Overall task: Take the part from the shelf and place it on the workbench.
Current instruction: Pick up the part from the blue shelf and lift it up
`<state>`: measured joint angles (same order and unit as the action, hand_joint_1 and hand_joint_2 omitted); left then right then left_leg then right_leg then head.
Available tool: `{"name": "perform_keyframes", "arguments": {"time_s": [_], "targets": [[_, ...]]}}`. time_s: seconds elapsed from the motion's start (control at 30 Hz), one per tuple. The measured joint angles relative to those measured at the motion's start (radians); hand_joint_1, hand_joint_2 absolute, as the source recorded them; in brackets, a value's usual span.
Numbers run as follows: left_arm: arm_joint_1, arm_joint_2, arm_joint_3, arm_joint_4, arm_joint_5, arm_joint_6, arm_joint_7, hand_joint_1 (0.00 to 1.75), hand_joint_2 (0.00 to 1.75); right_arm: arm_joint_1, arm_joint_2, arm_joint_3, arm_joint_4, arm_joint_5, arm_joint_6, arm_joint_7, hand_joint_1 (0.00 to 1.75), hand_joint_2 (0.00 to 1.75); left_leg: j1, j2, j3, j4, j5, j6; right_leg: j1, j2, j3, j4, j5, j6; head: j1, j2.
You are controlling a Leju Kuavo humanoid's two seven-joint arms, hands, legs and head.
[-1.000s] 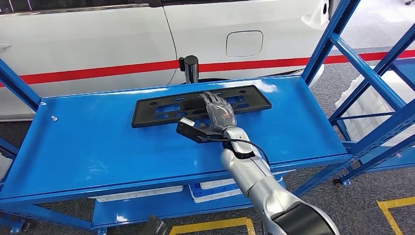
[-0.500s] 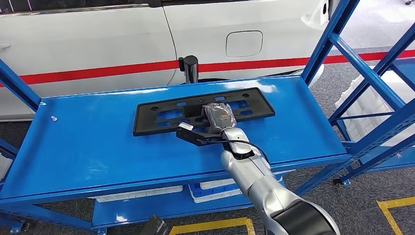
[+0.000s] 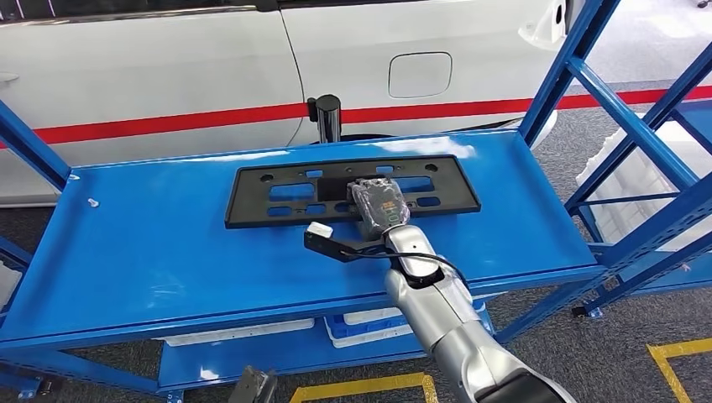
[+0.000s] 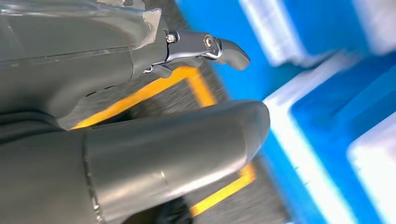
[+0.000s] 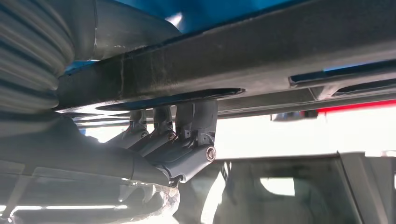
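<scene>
The part (image 3: 285,195) is a long black plastic plate with several cut-outs, lying across the back half of the blue shelf deck (image 3: 168,252). My right hand (image 3: 379,201) grips its near edge just right of the middle, wrist camera bracket sticking out to the left. In the right wrist view the dark fingers (image 5: 187,126) hook up through a slot in the plate (image 5: 261,56), with the thumb on the other face. My left hand (image 4: 140,116) hangs low beside the lower shelf, thumb and one finger apart, holding nothing.
A white car (image 3: 168,75) behind a red barrier belt stands close behind the shelf, with a black post (image 3: 326,116) at the shelf's back edge. Blue uprights (image 3: 571,75) rise at the right. White trays (image 3: 361,323) sit on the lower level. Yellow floor lines (image 3: 680,353) lie at the right.
My right hand's fingers, spread on the plate a second ago, have curled into its slot. The plate has since shifted slightly right and looks raised off the deck.
</scene>
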<state>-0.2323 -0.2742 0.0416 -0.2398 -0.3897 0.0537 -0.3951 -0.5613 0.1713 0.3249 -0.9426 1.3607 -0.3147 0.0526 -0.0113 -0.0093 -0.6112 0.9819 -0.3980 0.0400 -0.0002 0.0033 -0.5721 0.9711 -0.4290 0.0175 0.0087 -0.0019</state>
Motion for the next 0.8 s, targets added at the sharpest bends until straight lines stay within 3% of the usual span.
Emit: {"name": "perform_keyframes", "arguments": {"time_s": [0.17,0.3,0.57,0.8], "targets": [[0.005,-0.002,0.02,-0.001,0.007,0.033,-0.061,0.0,0.0,0.043,-0.035,-0.001,-0.165,0.017,0.026,-0.001,1.75,1.75,0.0,0.001,0.0,0.0,0.0,0.0,0.0,0.001,-0.001,0.0,0.0,0.0,0.0,0.0],[0.01,-0.002,0.026,-0.002,0.008,0.05,-0.11,0.0,1.75,0.049,-0.075,-0.001,-0.3,-0.005,0.028,-0.027,1.75,1.75,0.0,0.0,-0.001,0.0,0.0,0.0,0.0,0.0,-0.001,0.0,0.0,0.0,0.0,0.0],[0.02,0.002,0.031,-0.002,0.012,0.069,-0.111,0.0,1.75,-0.06,-0.202,-0.001,-0.531,-0.132,0.062,-0.062,1.75,1.75,-0.001,0.0,-0.001,0.0,0.0,0.0,0.0,0.0,-0.001,0.0,0.0,0.0,0.0,0.0],[0.019,0.002,0.031,-0.003,0.014,0.073,-0.117,0.0,1.75,-0.087,-0.254,0.006,-0.6,-0.165,0.06,-0.062,1.75,1.75,0.0,0.0,-0.001,0.0,0.0,0.0,0.0,0.0,-0.001,0.0,0.0,0.0,0.0,0.0]]}}
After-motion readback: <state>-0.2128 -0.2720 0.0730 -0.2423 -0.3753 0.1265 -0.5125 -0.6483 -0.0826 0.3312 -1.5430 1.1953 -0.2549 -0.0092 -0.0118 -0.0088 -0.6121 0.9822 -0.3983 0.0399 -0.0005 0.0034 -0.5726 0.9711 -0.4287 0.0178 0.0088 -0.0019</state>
